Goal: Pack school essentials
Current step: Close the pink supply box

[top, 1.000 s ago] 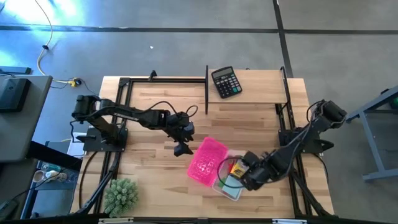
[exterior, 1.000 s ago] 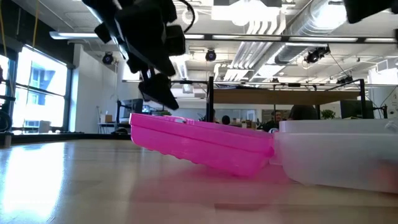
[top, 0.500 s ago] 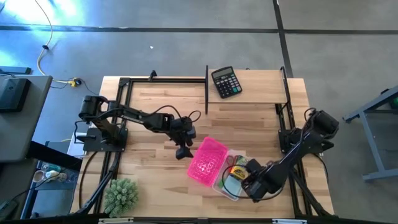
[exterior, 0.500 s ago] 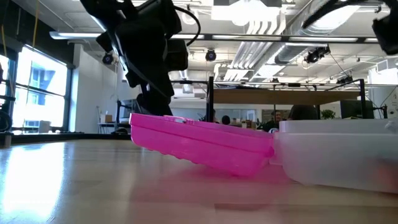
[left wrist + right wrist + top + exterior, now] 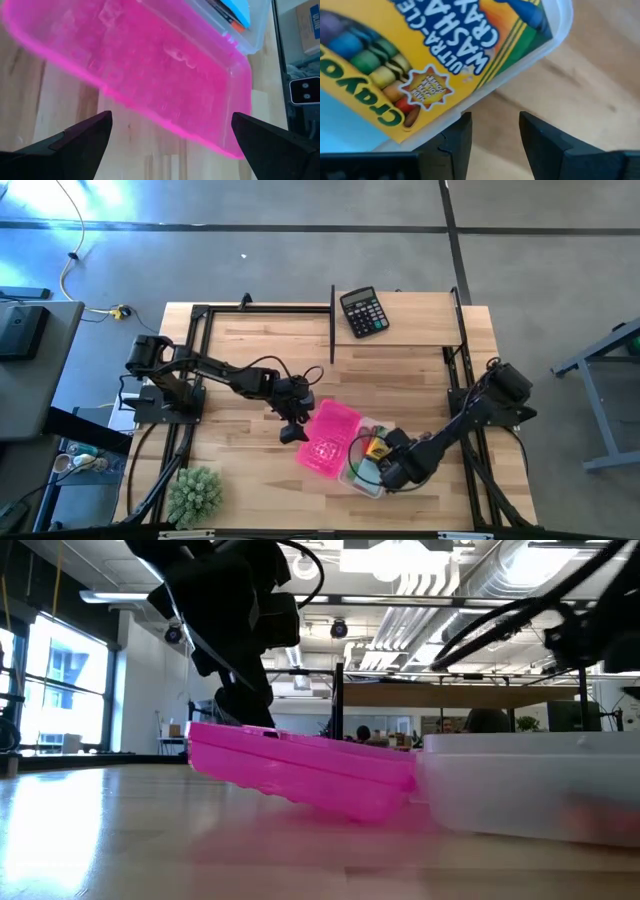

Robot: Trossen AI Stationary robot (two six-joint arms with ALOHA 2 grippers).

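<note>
A clear plastic case (image 5: 362, 470) stands near the table's front edge. Its pink lid (image 5: 325, 438) is swung open to the left and tilts on the wood. Inside lie a yellow-green crayon box (image 5: 420, 55) and a light-blue notepad (image 5: 240, 9). My left gripper (image 5: 292, 430) hovers open at the lid's left edge, and its fingers (image 5: 85, 137) stand short of the lid (image 5: 165, 75). My right gripper (image 5: 390, 470) points down at the case's near right corner, open by a narrow gap that shows only bare wood. My right gripper comes from above, and one fingertip (image 5: 462, 122) stands right at the clear case's rim (image 5: 490, 92), beside the crayon box. I cannot tell whether it touches the rim. Nothing lies between the two fingers.
A black calculator (image 5: 363, 311) lies at the table's far edge. A green spiky plant (image 5: 193, 492) sits at the near left corner. Black frame rails (image 5: 332, 320) rise along the back and the sides. Bare wood lies between the lid and the calculator.
My right gripper has come down toward the case's near right corner and has rolled as it sank. My left gripper has edged toward the near edge and down, closer to the lid. The case and its lid have slid a little toward the table's left.
</note>
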